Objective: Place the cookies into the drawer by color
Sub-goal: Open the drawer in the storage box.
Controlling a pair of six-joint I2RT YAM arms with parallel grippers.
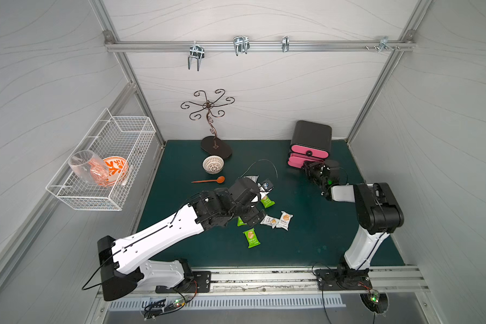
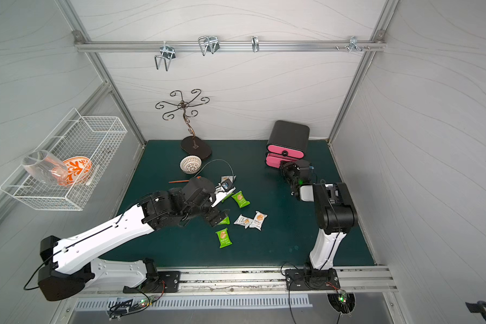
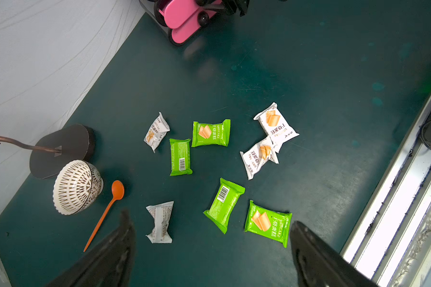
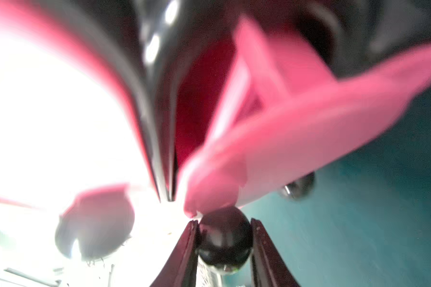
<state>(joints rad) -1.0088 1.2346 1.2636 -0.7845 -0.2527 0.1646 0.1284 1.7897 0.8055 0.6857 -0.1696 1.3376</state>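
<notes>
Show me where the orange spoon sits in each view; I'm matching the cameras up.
Top view: the orange spoon lies whole, just beyond the left arm.
Top view: the left arm covers part of it; mainly its handle shows.
Left wrist: it lies beside the patterned bowl.
Right wrist: not in it.
Shared landmark: the pink drawer fronts, in all four views.
</notes>
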